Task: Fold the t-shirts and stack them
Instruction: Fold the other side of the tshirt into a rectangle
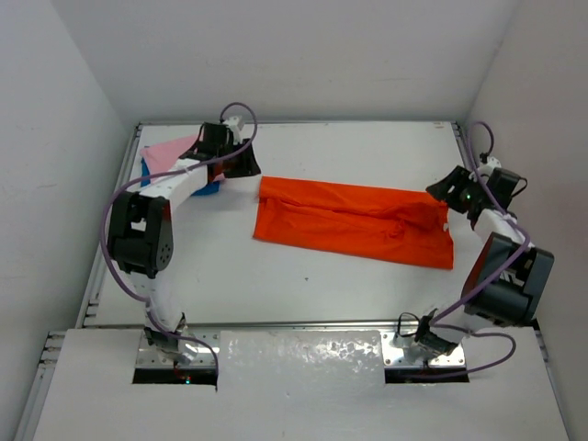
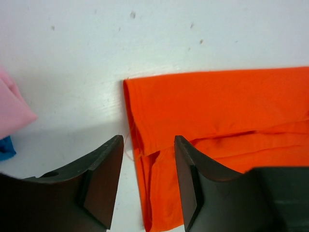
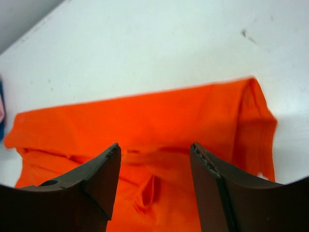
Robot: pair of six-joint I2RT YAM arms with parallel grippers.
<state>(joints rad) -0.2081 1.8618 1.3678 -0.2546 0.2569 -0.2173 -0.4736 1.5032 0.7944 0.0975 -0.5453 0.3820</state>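
Note:
The orange-red t-shirt lies flat on the white table, folded into a long band running left to right. My left gripper hovers at its left end, open, with the folded edge lying loose below and between the fingers. At the band's right end my right gripper is also open above the cloth and holds nothing. A pink t-shirt and a blue one lie bunched at the far left, partly hidden by the left arm.
White walls close in the table on the left, back and right. Metal rails run along the table's edges. The pink cloth and blue cloth lie just left of the left gripper.

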